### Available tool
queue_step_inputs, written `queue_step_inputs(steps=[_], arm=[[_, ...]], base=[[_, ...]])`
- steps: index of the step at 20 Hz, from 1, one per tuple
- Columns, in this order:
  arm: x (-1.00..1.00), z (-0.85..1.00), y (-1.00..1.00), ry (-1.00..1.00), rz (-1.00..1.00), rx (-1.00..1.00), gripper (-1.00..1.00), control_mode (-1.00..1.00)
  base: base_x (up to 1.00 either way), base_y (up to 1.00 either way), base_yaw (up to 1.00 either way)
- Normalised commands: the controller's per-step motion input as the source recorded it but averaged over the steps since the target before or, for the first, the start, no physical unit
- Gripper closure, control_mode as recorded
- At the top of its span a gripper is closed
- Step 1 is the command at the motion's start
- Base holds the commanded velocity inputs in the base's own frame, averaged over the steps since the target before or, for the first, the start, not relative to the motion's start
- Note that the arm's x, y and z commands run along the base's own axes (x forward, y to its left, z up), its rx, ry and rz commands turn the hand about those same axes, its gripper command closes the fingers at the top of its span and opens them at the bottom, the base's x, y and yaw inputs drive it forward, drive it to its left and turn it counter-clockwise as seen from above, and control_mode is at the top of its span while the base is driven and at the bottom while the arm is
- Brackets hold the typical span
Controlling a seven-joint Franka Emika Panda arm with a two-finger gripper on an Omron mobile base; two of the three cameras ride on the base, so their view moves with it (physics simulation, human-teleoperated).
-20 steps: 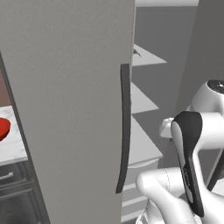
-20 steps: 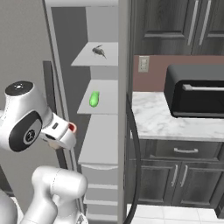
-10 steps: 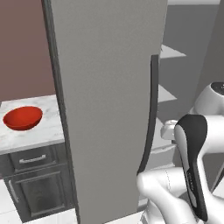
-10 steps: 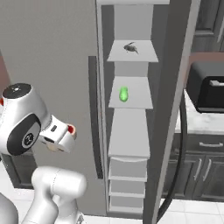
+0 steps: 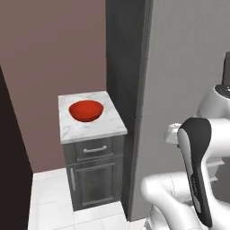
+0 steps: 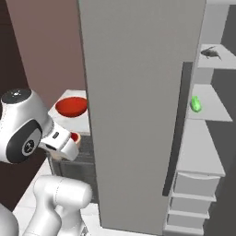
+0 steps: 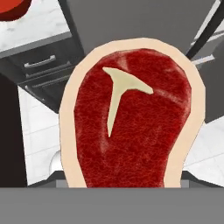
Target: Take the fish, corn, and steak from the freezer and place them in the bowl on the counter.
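Observation:
A raw red steak (image 7: pixel 131 118) with a pale fat rim and a T-shaped bone fills the middle of the hand view, hiding the fingertips that grip it. My gripper (image 6: pixel 73 139) is shut on it, and the steak's edge peeks out beside the white hand. The red bowl (image 5: pixel 86 110) sits on the white marble counter (image 5: pixel 92 130), left of the freezer (image 5: pixel 188 67), and it also shows as the bowl (image 6: pixel 71 106) just beyond my hand. On the freezer's inner shelves lie the dark fish (image 6: pixel 211 53) and the green corn (image 6: pixel 196 104).
The freezer's big grey door (image 6: pixel 138 106) stands open between the counter and the shelves, its dark handle (image 6: pixel 177 129) facing me. A dark-grey cabinet (image 5: pixel 92 175) carries the counter. A brown wall rises behind it. White floor tiles lie below.
The whole picture has slid right as the base moved: the counter and bowl came towards the centre and the freezer shelves went to the right edge. The steak stays in my grip.

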Motion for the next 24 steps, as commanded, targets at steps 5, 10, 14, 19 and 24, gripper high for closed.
queue_step_inputs(steps=[5,10,14,19,24], arm=[[0.0,0.0,0.0,0.0,0.0,0.0,1.0,1.0],[0.0,0.0,0.0,0.0,0.0,0.0,1.0,1.0],[0.0,0.0,0.0,0.0,0.0,0.0,1.0,1.0],[0.0,0.0,0.0,0.0,0.0,0.0,1.0,1.0],[0.0,0.0,0.0,0.0,0.0,0.0,1.0,1.0]], base=[[-0.03,1.0,0.03],[0.0,1.0,-0.03],[0.06,0.88,-0.1],[0.64,0.44,-0.34],[0.68,0.07,-0.53]])
